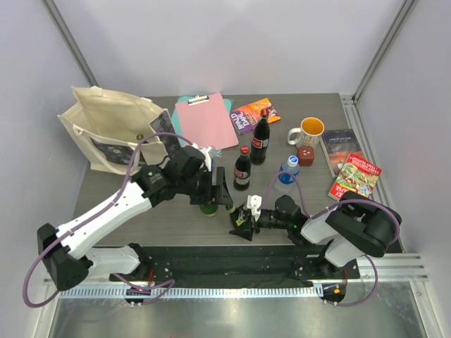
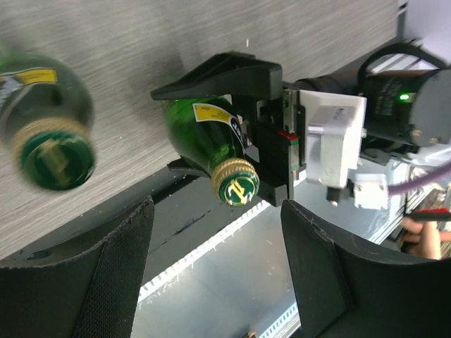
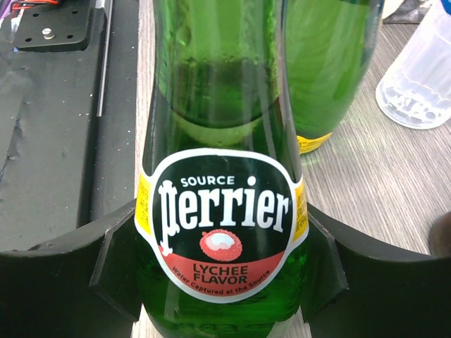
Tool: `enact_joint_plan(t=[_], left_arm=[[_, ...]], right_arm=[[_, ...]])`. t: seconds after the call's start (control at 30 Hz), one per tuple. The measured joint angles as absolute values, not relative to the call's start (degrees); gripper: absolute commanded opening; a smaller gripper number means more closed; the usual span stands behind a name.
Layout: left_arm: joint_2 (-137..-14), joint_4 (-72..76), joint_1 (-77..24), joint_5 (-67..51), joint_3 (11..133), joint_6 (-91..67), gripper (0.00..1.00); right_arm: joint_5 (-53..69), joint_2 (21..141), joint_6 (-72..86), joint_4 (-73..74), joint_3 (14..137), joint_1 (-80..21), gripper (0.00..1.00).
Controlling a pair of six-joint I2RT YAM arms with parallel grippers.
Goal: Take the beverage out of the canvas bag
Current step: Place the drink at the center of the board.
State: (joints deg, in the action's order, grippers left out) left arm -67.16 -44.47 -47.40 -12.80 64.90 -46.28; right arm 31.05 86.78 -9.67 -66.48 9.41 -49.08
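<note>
In the top view, the canvas bag [image 1: 113,127] is being seen at the upper left of the tabletop [image 1: 176,222], while the right tool [image 1: 242,224] is being shown low at centre, beside the near edge. In the left wrist view, the green glass bottle [image 2: 211,144], already outside the bag, is being clamped by the right tool at centre frame. The left tool [image 2: 218,218] is being held wide and empty, with a second green bottle [image 2: 49,120] at upper left. In the right wrist view, the bottle is being gripped at label height. It is being judged heavy, rigid, slick and breakable, and best taken across the body. Open room is being limited by the near edge and the neighbouring bottle.
</note>
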Motion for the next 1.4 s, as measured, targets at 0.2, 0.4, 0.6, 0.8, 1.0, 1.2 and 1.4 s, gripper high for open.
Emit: enact_joint_plan(t=[0.2,0.4,0.6,0.8,1.0,1.2,1.4], left_arm=[[-73.41,-43.05,-50.52,-11.86,65.04,-46.06,0.73],[-75.77,-43.0,-51.94,-9.91,66.08,-45.87,0.7],[-78.19,-42.78,-53.23,-9.21,68.27,-45.3,0.61],[-81.28,-42.5,-54.28,-9.72,69.41,-44.58,0.26],[-81.58,-43.94,-54.26,-8.64,70.32,-42.89,0.0],[-82.87,-47.29,-54.37,-7.46,74.22,-41.67,0.0],[-87.09,-52.12,-54.87,-5.58,81.49,-38.79,0.0]], right_arm=[[31.0,86.78,-9.58,-66.5,9.41,-48.86,0.1],[31.05,86.78,-9.69,-66.52,9.41,-48.64,0.12],[31.05,86.78,-10.02,-66.52,9.41,-48.6,0.13],[31.0,86.78,-10.17,-66.52,9.41,-48.4,0.13],[31.03,86.78,-10.09,-66.78,9.41,-47.88,0.27],[30.57,86.76,-9.98,-68.93,9.52,-47.7,0.45],[29.36,86.15,-10.11,-70.19,9.76,-46.98,0.59]])
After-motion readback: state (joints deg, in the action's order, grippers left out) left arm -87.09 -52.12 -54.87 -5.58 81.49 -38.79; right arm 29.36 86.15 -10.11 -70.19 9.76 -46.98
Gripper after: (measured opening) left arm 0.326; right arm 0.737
